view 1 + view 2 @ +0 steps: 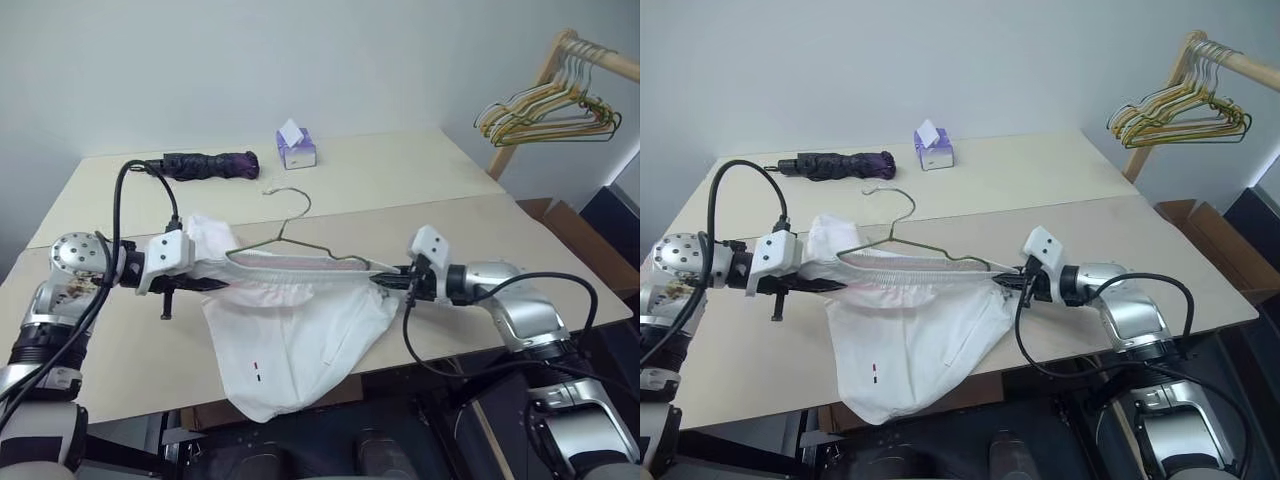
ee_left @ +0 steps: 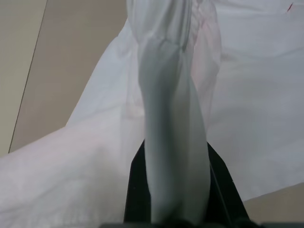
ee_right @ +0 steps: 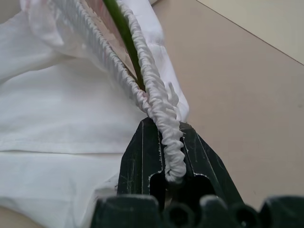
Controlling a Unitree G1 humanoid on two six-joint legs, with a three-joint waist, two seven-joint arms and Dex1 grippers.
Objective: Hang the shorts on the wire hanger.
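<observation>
The white shorts hang over the table's front part, their gathered waistband stretched between my two grippers. Two tiny marks show near the lower hem. The wire hanger lies along the stretched waistband, its arms partly inside the fabric and its hook rising toward the back. My left gripper is shut on a bunched fold at the shorts' left end, its fingers mostly wrapped in cloth. My right gripper is shut on the elastic waistband at the right end, right beside the hanger's wire.
On the beige table, a folded dark umbrella and a purple tissue box lie at the back. A wooden rack with several yellow and green hangers stands at the far right. A cardboard box sits beyond the table's right edge.
</observation>
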